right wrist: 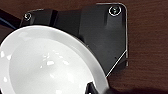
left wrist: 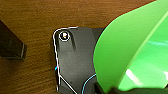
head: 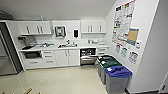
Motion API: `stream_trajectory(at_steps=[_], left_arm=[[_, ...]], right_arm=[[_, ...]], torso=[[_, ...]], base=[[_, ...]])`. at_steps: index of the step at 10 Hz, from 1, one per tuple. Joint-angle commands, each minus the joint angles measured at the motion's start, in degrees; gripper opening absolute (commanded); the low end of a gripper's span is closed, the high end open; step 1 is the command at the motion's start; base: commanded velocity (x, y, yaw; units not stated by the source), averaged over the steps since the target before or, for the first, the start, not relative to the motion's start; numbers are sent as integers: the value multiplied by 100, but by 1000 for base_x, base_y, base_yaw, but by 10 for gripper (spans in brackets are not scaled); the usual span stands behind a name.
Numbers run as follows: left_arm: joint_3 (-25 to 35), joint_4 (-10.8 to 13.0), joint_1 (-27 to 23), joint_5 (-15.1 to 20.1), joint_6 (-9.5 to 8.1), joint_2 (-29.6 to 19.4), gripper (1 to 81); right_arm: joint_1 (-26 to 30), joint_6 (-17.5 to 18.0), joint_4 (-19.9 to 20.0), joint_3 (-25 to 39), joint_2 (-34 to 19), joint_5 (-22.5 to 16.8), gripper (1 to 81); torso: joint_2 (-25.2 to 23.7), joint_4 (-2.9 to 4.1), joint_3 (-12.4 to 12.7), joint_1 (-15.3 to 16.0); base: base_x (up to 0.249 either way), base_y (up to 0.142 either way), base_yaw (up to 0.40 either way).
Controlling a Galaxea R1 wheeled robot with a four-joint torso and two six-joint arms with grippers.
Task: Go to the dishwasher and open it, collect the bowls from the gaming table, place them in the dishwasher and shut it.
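Across the kitchenette the dishwasher (head: pixel 88 56) stands open under the counter, while each gripper grips an empty bowl: left green bowl (left wrist: pixel 130 50), right white bowl (right wrist: pixel 47 65).

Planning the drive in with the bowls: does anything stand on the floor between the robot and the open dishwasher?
Nothing visible blocks it. The floor up to the open dishwasher lies bare. The bins stand to the right of it, along the wall, close beside its opening, so the approach looks tighter on that side.

Both claws loaded
The left claw (left wrist: pixel 107 89) gripped a green bowl's (left wrist: pixel 130 50) rim; the right claw (right wrist: pixel 96 89) gripped a white bowl's (right wrist: pixel 47 65).
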Motion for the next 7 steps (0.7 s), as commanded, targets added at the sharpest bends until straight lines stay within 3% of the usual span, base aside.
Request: stream_trajectory(at_steps=[1, 7], left_arm=[[-42, 37, -272, 139, 32, -118, 10], [-42, 28, -272, 139, 32, -109, 10]], right_arm=[[210, -17, -84, 11, -32, -280, 10], [236, -17, -84, 11, -32, -280, 10]], torso=[[0, 2, 0, 0], [0, 2, 0, 0]], base=[[206, 0, 0], [206, 0, 0]])
